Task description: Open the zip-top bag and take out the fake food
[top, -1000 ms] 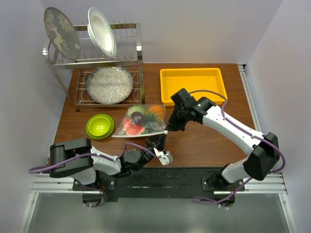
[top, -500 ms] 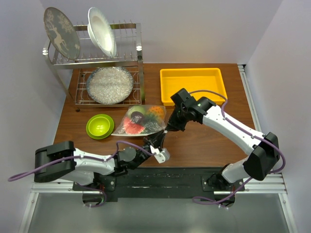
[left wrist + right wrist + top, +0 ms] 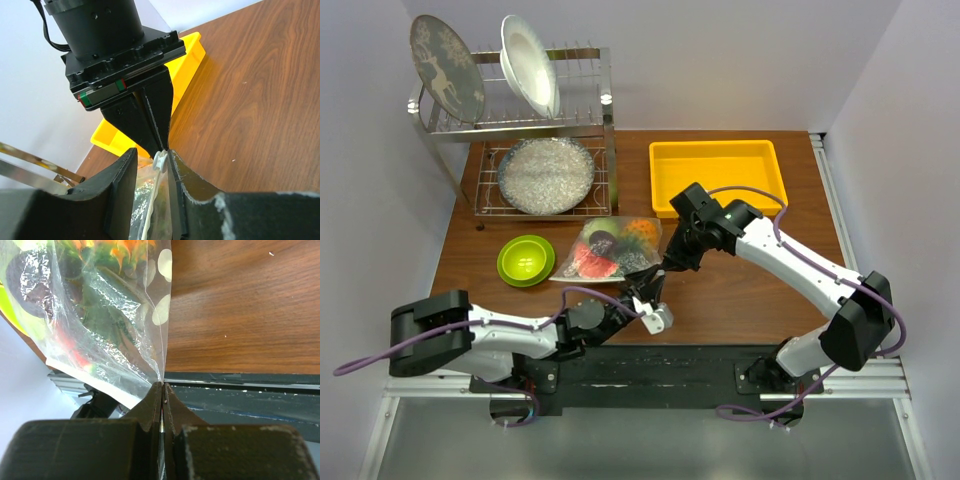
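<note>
Crinkly dotted film of the zip-top bag [image 3: 616, 262], lying on the table [image 3: 740, 295] with the fake food [image 3: 605, 245] inside, is pinched tight by the right gripper [image 3: 162, 386]; the left gripper [image 3: 152, 161], slightly parted astride the zip strip [image 3: 160, 161], should clamp the white slider before pulling it along.

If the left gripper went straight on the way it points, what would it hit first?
Most likely the right gripper, pinching the bag edge just ahead of the left gripper; the yellow tray lies farther back.
</note>
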`<state>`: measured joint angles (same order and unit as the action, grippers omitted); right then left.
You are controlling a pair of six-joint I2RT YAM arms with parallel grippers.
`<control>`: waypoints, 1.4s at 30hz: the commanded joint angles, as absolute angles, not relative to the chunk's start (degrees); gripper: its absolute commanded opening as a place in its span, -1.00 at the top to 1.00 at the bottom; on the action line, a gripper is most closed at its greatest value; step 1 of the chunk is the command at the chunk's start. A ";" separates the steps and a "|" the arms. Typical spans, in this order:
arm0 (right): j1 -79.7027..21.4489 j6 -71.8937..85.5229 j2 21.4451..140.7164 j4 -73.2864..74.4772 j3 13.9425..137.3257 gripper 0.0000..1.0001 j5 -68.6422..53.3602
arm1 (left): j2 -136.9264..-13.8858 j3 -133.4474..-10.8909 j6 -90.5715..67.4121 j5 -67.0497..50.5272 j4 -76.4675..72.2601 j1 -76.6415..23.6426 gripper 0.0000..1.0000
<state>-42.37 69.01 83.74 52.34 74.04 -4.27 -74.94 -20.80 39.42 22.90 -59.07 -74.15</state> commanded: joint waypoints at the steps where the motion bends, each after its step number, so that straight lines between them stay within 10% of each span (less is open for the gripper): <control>1: -42.63 69.43 83.50 53.00 76.11 1.00 -4.57 | -75.32 -23.64 36.92 20.66 -58.63 -72.78 0.28; 42: -36.21 65.31 77.17 53.35 70.49 1.00 -5.18 | -73.66 -21.53 34.54 27.86 -52.65 -72.68 0.85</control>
